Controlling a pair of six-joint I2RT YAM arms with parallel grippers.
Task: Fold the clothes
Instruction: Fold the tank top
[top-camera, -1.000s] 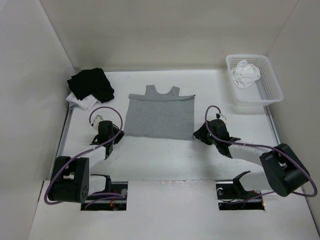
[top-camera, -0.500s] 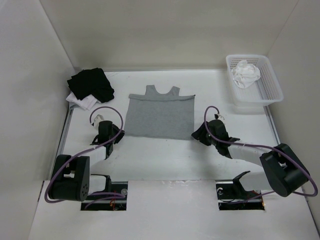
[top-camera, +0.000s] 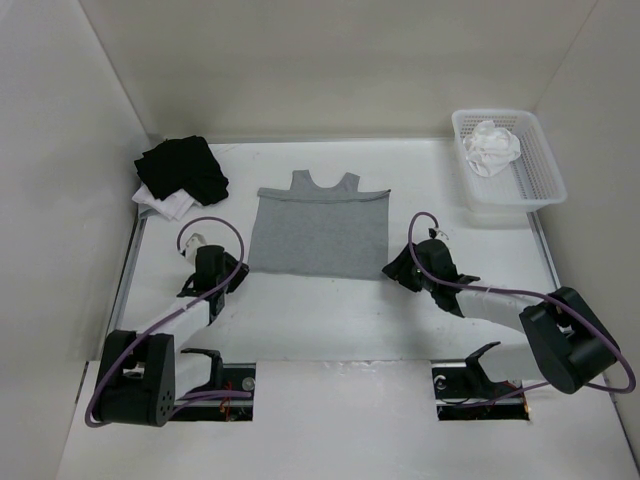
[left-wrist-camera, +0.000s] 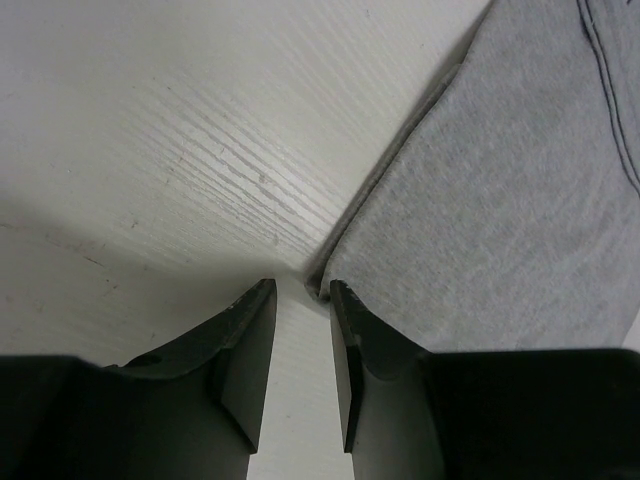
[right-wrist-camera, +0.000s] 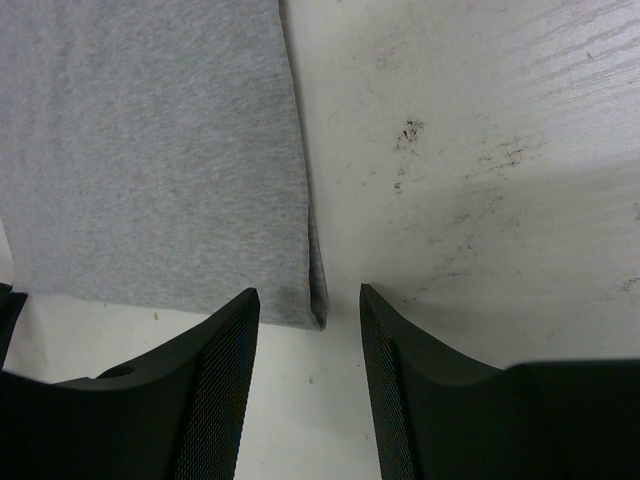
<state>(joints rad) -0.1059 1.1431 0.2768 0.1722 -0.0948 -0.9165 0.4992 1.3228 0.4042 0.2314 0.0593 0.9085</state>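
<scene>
Grey tank top (top-camera: 318, 232) lies flat mid-table (top-camera: 330, 310), straps showing past its far edge. Left gripper (left-wrist-camera: 300, 290) has just parted from nearly shut to a narrow gap; the near-left corner sits at its mouth, nothing pinched. Right gripper (right-wrist-camera: 308, 295) unchanged; jaws wide, straddling the near-right corner, unclamped. Judgement: left corner let go or missed; next fold not yet begun.

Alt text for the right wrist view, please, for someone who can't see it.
The right gripper stands open over a white table, with a corner of a flat grey tank top lying between its black jaws. The fabric fills the upper left.
</scene>
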